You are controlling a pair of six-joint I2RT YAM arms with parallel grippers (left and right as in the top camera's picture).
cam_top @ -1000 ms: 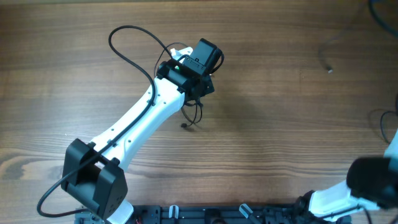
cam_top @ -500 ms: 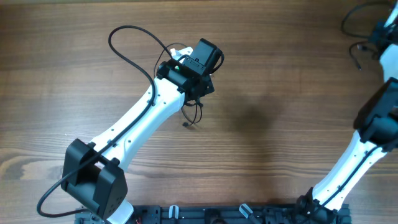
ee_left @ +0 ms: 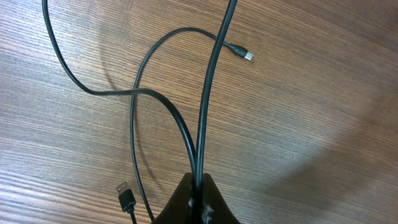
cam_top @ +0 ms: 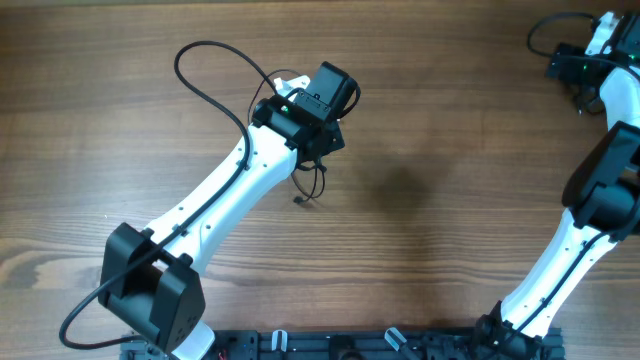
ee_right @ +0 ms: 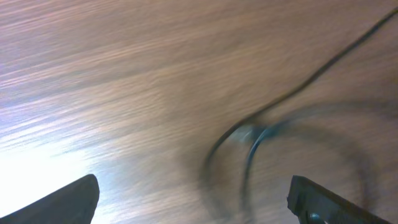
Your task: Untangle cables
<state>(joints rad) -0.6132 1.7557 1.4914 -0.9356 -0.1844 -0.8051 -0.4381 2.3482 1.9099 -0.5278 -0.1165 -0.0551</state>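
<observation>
Left gripper [ee_left: 199,191] sat at bottom centre of the left wrist view, jaws pressed together on the cables [ee_left: 205,112]. At least two thin black strands were pinched there, and I couldn't count them more closely.

- **Axis:** the strands rose from the pinch toward the top edge, one nearly straight, the others bowing off to the upper left.
- **Ends:** a small plug [ee_left: 247,56] lay free at upper right of centre. A USB plug [ee_left: 126,195] lay just left of the jaws at the lower edge.
- **Overhead view:** the bunch hung just below the left gripper, centre-left on the table [cam_top: 420,250].

Right gripper [ee_right: 196,204] had its fingers well apart. It was at the far upper right of the overhead view, well apart from the held bunch.

- **Below it:** a loose cord [ee_right: 249,140] curled between the fingers and beyond them, toward centre right of that view. It was too blurred to trace.

The left arm was the nearer one. Judged that the right would have to cross toward centre-left to reach a free end.
</observation>
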